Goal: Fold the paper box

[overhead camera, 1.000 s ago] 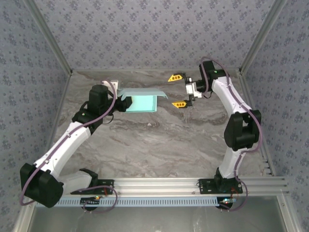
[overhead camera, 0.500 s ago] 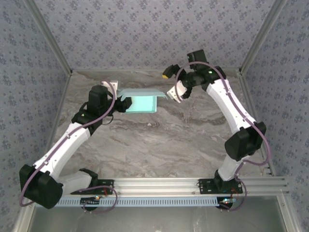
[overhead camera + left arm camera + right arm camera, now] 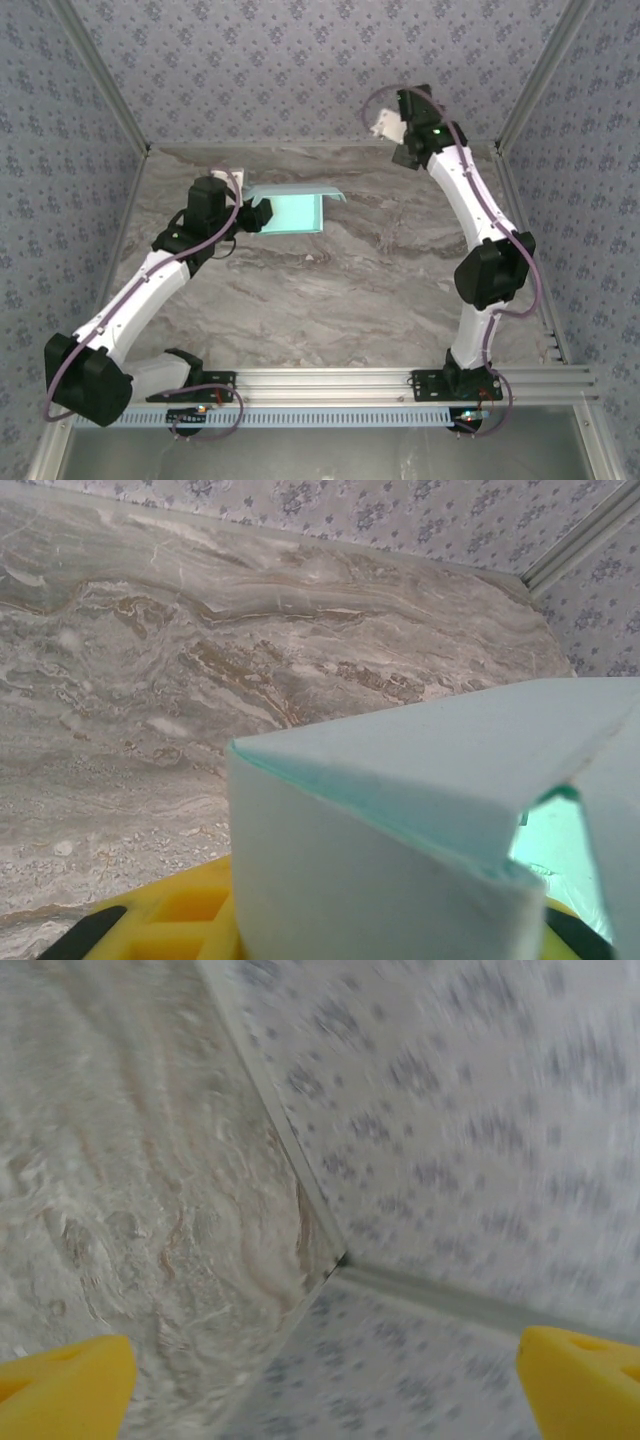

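Since the box point(image 3: 298, 212) already has walls standing and creased corners, I'd put the job past halfway, but not done. From the top cam, a long flap along its far edge lies out and tips over at the right end, not tucked. The left wrist cam shows the same up close: one panel is bent over another with an open gap between them, so at least one closure is left, prob. more. Can't tell how the far-side tabs sit.

The box is at the back-left of the table point(image 3: 350, 290), at the tip of the left gripper point(image 3: 252, 214). Its jaws are narrow and pinch the box's left wall, with a yellow finger point(image 3: 170, 925) under the card. Can't tell whether the box rests on the table or is held off it.

The right gripper point(image 3: 385, 122) is up near the back wall point(image 3: 300, 70), well apart from the box and turned away from it. Its jaws are wide w/ nothing between, and the yellow fingertips point(image 3: 70, 1378) frame the table-wall corner.

Contents: the sliver of box interior on view is bare aqua card, w/ nothing seen inside it.
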You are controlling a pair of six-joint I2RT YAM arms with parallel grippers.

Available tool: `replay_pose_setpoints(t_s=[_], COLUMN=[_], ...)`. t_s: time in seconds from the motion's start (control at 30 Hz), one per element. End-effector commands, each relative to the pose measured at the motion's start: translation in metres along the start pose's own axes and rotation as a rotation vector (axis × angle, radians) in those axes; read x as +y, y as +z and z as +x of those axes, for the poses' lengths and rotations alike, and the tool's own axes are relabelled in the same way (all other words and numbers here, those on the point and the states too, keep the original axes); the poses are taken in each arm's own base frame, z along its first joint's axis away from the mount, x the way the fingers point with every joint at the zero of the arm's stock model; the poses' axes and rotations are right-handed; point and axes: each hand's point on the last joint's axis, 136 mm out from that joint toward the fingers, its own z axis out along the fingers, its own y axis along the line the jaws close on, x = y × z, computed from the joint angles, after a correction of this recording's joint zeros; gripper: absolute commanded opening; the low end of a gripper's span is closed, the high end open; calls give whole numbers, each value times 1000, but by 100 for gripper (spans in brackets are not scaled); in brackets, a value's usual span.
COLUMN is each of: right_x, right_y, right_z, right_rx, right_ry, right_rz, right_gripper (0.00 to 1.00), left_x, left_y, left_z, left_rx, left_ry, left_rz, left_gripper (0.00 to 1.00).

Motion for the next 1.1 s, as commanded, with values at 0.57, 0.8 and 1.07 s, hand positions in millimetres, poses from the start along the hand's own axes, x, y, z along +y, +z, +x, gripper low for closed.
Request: replay_pose_setpoints(t_s=[0.57,0.8,1.07], right_x=[59,128,185], right_y=[-34,-57,-119], right_z=[38,20,-23], right_rx=[-201,-335,-521], right_ry=[1284,1385,1137], right_rz=[-219,-705,-1121], right_gripper=[100,100,89], left_x=[-4,-8,-14], left_y=[33,45,55], left_z=[4,7,11], left_rx=[27,78,119], left_ry=[-107,-181,-240], left_rz=[73,119,185], left_gripper=[28,27,27])
